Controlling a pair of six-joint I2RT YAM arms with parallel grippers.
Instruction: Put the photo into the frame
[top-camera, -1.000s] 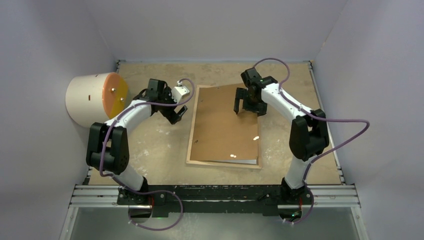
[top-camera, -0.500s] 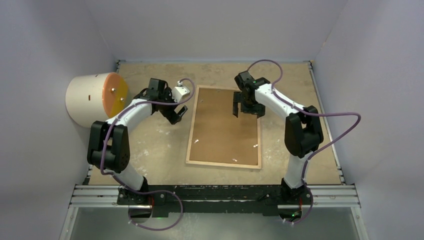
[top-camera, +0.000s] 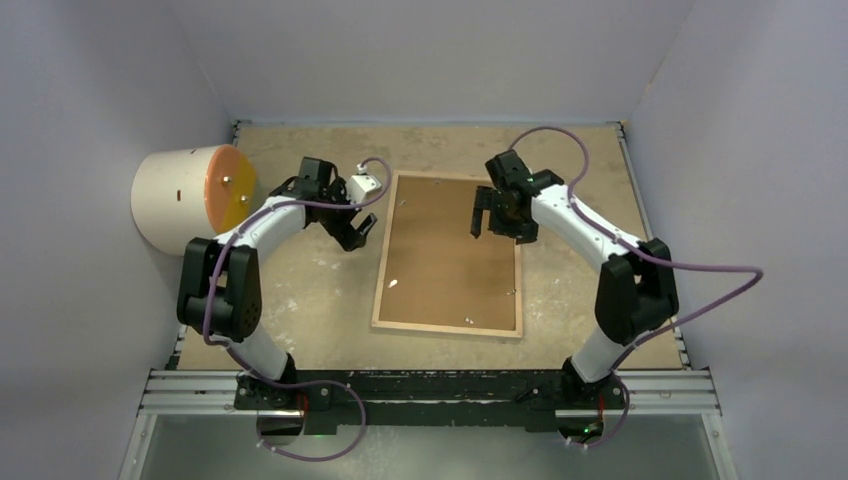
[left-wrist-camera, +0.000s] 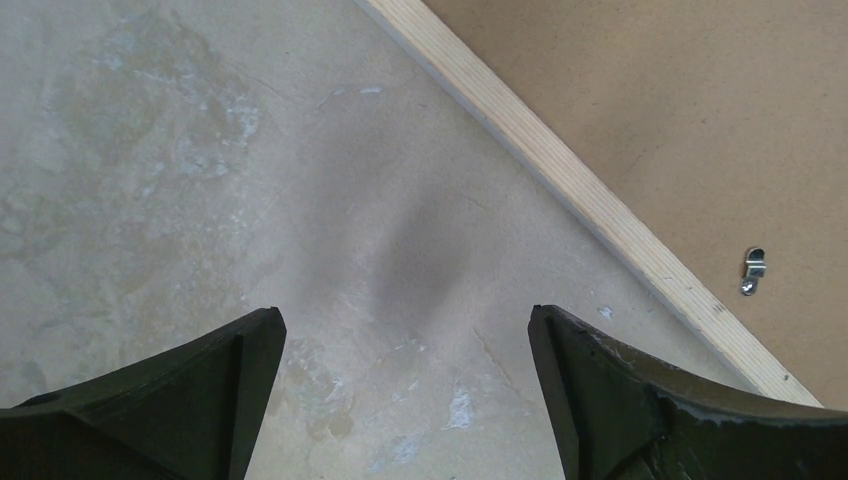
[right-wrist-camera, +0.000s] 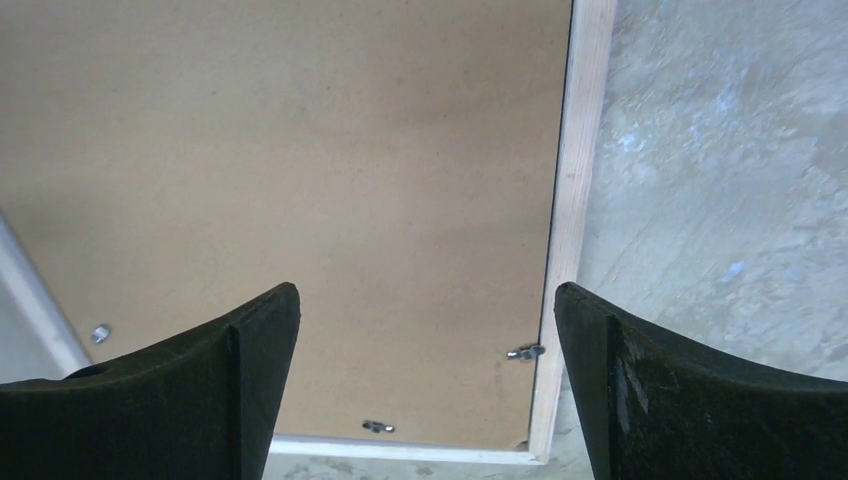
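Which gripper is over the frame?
The right gripper, above the frame, which lies back side up; the left gripper hangs over the table beside it.

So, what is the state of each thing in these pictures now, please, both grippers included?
frame, lying flat on the table, back side up.
backing board, lying flat inside the frame.
photo, not in view.
left gripper, open and empty, over bare table beside the frame.
right gripper, open and empty, over the backing board.
cylinder, lying on its side at the left wall.
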